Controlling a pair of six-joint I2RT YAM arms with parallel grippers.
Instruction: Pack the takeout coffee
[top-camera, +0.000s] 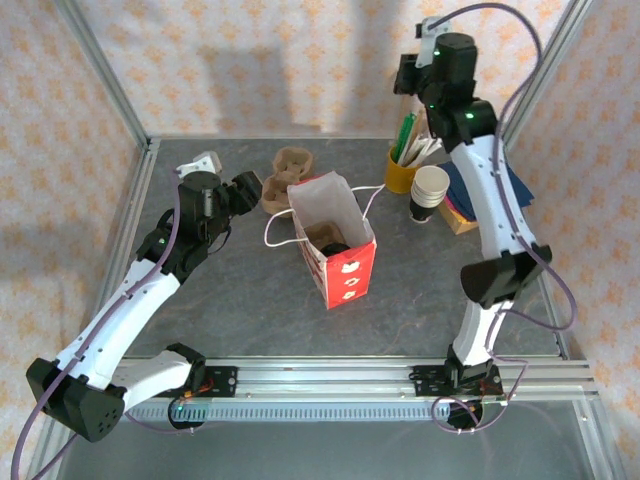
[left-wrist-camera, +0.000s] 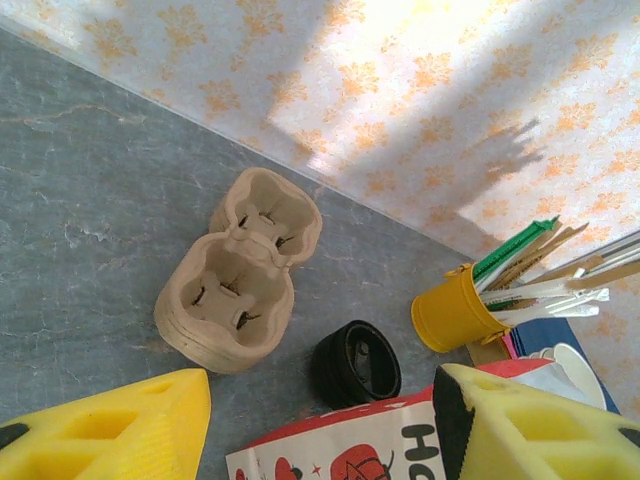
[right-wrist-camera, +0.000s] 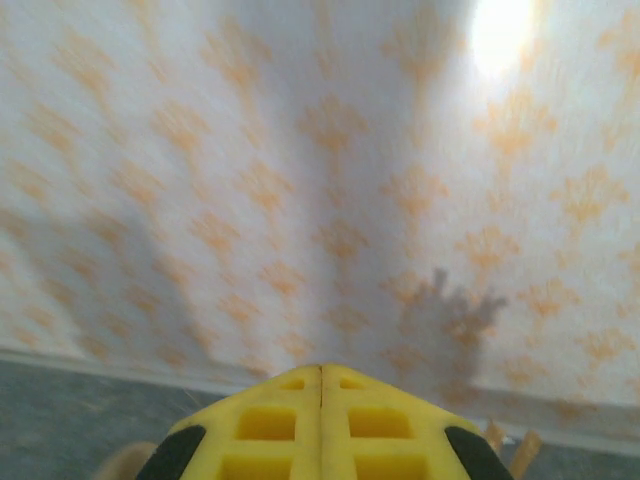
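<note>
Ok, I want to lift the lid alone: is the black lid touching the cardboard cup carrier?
Apart. The left wrist view shows bare grey table between the black lid and the cardboard cup carrier.

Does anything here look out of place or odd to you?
Yes. What looks like a black round lid lies flat on the table beside the paper bag, apart from the paper cup, which stands open near the yellow cup.

bright, warm light | soft shadows on walls — glare patch upper right | right-wrist view blurred
</note>
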